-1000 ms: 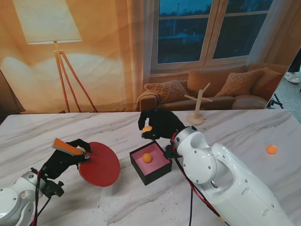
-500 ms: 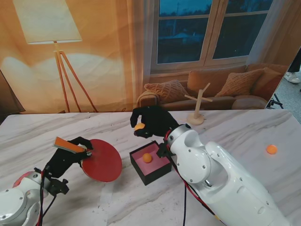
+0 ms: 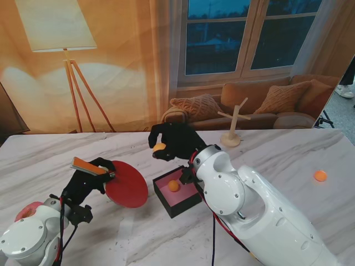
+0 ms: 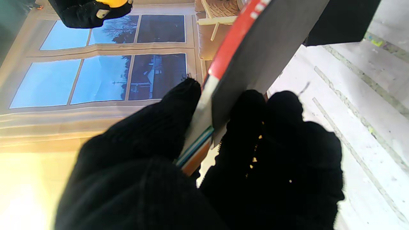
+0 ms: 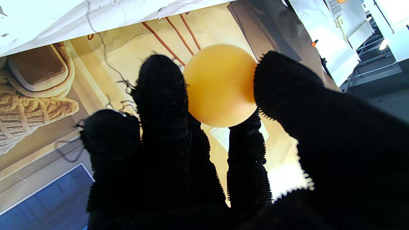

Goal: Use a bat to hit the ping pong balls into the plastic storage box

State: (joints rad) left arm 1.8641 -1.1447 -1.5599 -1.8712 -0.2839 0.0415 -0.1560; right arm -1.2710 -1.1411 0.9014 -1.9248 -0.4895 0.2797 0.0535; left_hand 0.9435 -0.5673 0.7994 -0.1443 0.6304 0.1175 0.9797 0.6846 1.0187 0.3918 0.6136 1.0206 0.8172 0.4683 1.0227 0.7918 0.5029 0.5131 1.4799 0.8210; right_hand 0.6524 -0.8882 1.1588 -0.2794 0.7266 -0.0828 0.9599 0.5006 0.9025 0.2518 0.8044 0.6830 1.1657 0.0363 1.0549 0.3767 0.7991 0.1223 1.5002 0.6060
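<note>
My left hand (image 3: 89,180) is shut on the orange handle of a red bat (image 3: 127,184), whose blade tilts toward the box; its edge shows in the left wrist view as the bat (image 4: 252,48). My right hand (image 3: 175,141) is raised beyond the box and pinches an orange ball (image 3: 159,147) at its fingertips, seen large in the right wrist view as the ball (image 5: 219,85). The black storage box (image 3: 166,199) with a pink inside sits mid-table and holds a second ball (image 3: 174,185). A third ball (image 3: 320,175) lies far right on the table.
A small wooden stand (image 3: 233,133) stands on the marble table (image 3: 277,155) beyond my right arm. My big white right arm (image 3: 255,210) crosses the table nearer to me, right of the box. A printed living-room backdrop closes the far side.
My right hand has carried its ball leftward and slightly higher, away from over the box. My left hand has swung the bat to the right, closer to the box.
</note>
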